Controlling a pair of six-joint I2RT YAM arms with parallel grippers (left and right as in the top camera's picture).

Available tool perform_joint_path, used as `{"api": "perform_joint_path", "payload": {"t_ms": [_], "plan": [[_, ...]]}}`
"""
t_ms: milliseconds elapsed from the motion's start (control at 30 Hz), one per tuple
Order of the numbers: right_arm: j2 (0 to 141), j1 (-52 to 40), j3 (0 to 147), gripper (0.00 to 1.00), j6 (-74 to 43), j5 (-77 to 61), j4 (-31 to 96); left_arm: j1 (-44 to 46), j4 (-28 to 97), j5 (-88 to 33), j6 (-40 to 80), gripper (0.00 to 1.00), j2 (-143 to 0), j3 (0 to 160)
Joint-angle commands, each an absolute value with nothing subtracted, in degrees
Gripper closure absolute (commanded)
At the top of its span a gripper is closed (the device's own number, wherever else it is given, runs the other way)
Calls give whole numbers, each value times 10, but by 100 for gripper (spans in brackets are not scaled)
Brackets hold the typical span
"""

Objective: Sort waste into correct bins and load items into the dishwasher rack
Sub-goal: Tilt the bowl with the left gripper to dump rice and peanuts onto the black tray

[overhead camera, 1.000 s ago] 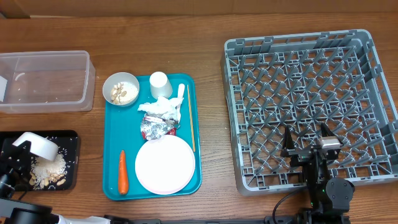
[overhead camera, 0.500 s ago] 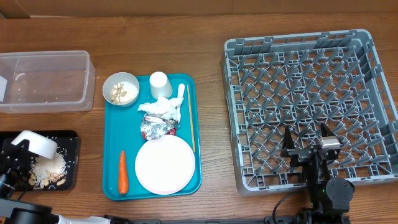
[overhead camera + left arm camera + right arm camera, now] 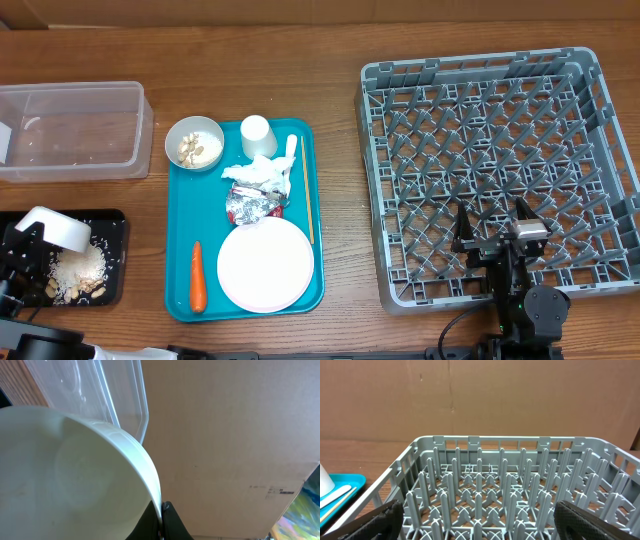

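Left hand (image 3: 30, 240) stayed in place, gripping bowl (image 3: 60, 232) over black tray (image 3: 116, 272) holding crumbs (image 3: 80, 272); right hand (image 3: 490, 225) open.

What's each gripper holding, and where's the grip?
Left gripper is shut on the small white round bowl, pinching its rim, over the black rectangular tray. Right gripper is open, holding nothing.

The bowl (image 3: 75, 475) in the left claw (image 3: 161, 519) looks smooth and glossy, the tub (image 3: 125, 395) beyond it clear shiny plastic, the rack (image 3: 505, 440) below the right claw (image 3: 480, 520) matt grey plastic.
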State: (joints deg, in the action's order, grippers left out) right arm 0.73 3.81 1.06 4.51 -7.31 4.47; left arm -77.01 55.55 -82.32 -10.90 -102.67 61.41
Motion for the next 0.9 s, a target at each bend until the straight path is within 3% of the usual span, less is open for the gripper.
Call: {"api": "perform_joint_path", "payload": {"t_ms": [0,467,867], "plan": [[2,41,4,0,45,-76,41,-773,554,-835,-103,96,-1035,612],[2,41,5,0,45,-76,41,-771,578,-829,-122,96,-1034,613],[2,41,4,0,45,-76,41,-721,749,-796,-245,96,-1001,718]]}}
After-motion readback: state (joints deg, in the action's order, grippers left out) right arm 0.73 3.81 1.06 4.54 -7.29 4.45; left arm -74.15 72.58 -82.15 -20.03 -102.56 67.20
